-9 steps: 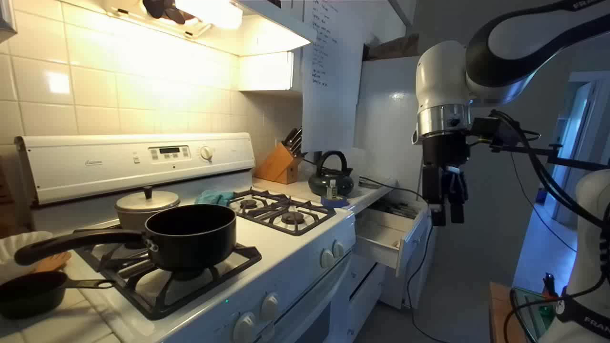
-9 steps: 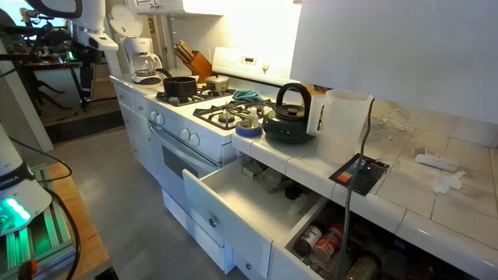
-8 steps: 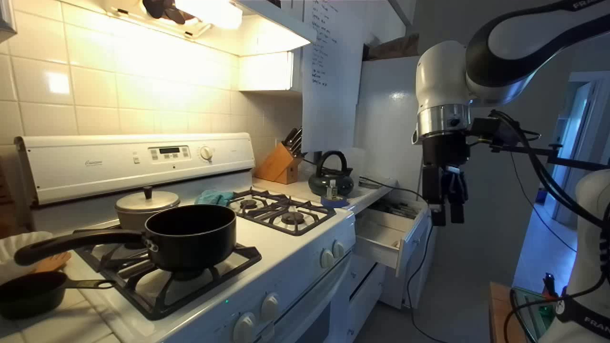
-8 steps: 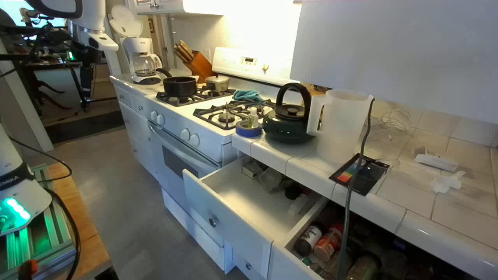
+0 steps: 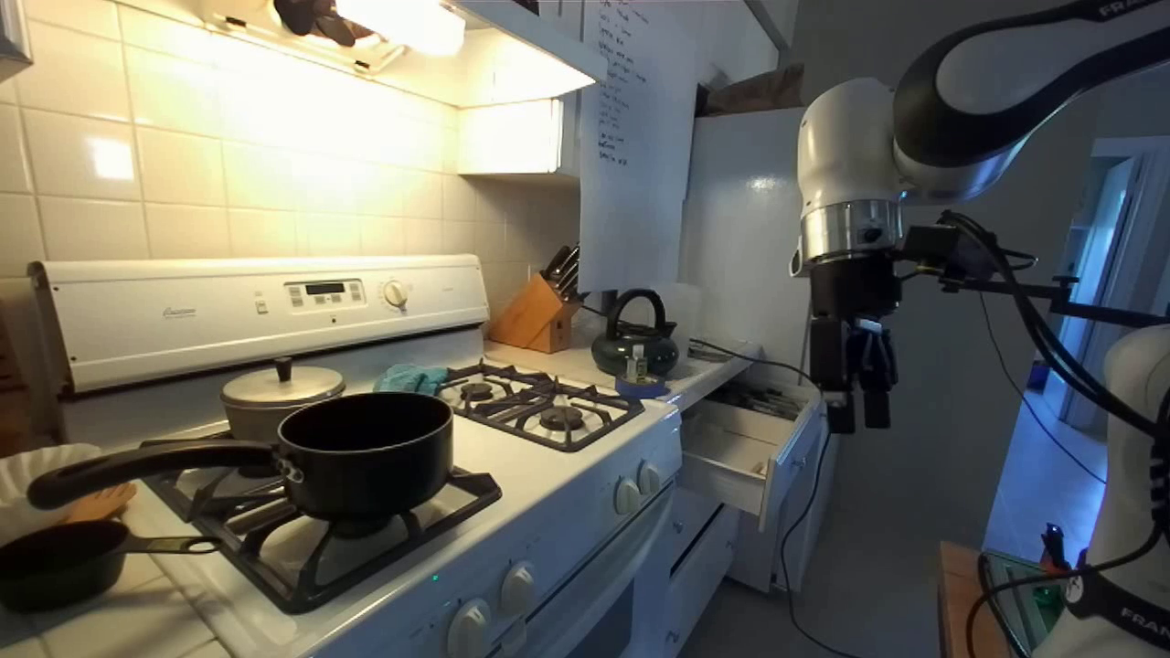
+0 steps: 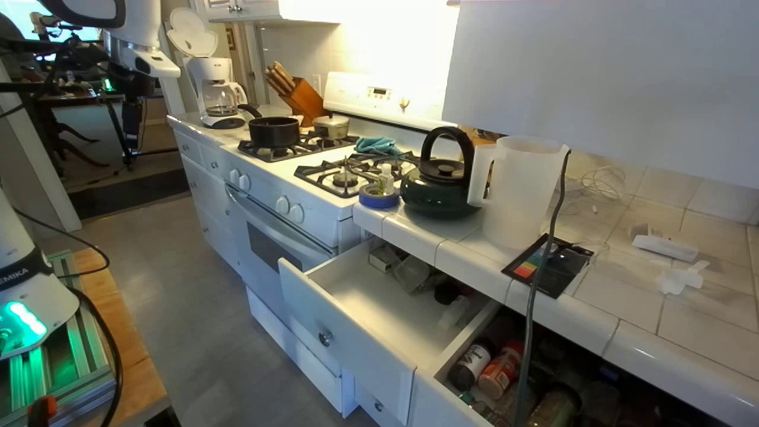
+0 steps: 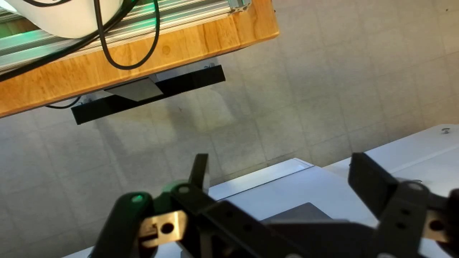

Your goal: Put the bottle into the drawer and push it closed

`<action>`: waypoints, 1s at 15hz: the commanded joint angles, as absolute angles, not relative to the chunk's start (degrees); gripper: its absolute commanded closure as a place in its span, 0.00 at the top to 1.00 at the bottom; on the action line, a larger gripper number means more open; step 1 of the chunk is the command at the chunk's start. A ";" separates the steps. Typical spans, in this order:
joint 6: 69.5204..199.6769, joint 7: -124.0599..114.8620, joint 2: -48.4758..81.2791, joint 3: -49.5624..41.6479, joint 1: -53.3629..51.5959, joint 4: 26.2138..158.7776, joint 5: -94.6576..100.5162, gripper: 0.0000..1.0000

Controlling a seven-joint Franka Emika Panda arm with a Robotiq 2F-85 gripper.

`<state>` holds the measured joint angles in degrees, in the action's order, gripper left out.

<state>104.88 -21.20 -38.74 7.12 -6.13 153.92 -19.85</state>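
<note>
Gaping: claw [image 7: 279, 168] | drawer [image 6: 367, 356]: open | bottle [image 6: 386, 179] beside kettle [image 6: 437, 196]: in both exterior views only

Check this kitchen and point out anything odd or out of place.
Nothing looks spilled or broken, but three things stand out: a cloth lies on the stove, where it could scorch; a cord droops off the counter past the open drawers and might snag; and the coffee maker's lid stands raised, as if forgotten.

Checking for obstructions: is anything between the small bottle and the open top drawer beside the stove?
Nothing visible blocks lifting the bottle over the counter edge and into that drawer. A blue tape roll at the bottle's base, around or beside it, I cannot tell which, might obstruct a low slide.
</note>
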 commanded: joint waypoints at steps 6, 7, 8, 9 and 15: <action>120.78 -20.54 -36.65 3.01 3.90 153.29 -18.10 1.00; 122.79 -20.07 -35.80 1.53 5.27 153.06 -18.42 1.00; 124.03 -19.13 -34.95 -0.60 6.55 152.55 -18.94 1.00; 125.17 -18.18 -33.92 -2.53 7.60 151.99 -19.29 1.00; 128.24 -14.58 -24.81 -12.39 11.90 146.13 -21.11 1.00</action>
<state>128.15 -16.21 -30.79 -9.26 10.45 150.77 -19.20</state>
